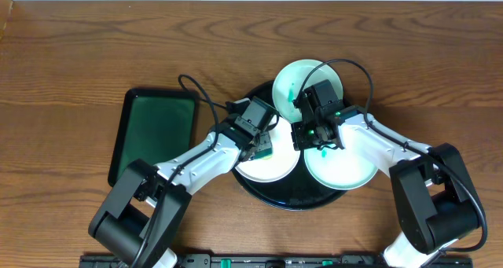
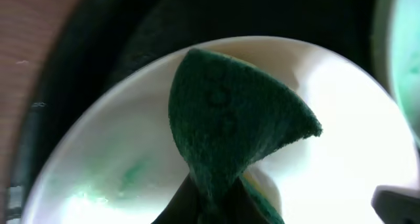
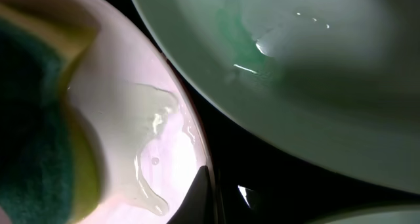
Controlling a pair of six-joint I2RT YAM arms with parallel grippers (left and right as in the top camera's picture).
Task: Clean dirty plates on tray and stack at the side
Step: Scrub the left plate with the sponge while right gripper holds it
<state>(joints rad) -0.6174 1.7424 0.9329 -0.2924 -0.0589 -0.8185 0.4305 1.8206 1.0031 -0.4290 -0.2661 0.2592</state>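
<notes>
Three pale plates lie on the round black tray (image 1: pixel 292 199). My left gripper (image 1: pixel 262 145) is shut on a dark green sponge (image 2: pixel 230 125) and presses it on the left plate (image 1: pixel 267 167). That plate (image 2: pixel 341 138) bears a faint teal smear. My right gripper (image 1: pixel 309 134) is at this plate's right rim (image 3: pixel 147 112), one finger (image 3: pixel 205 196) over the edge, shut on the rim. The sponge also shows in the right wrist view (image 3: pixel 33 152). The far plate (image 1: pixel 309 81) has a teal smear and leans on the tray's back rim. The right plate (image 1: pixel 346 164) lies under my right arm.
A smaller rectangular dark green tray (image 1: pixel 153 134) lies on the wooden table (image 1: pixel 71 56) left of the black tray. A film of clear liquid (image 3: pixel 154 152) sits on the left plate near my right finger. Cables loop over both arms.
</notes>
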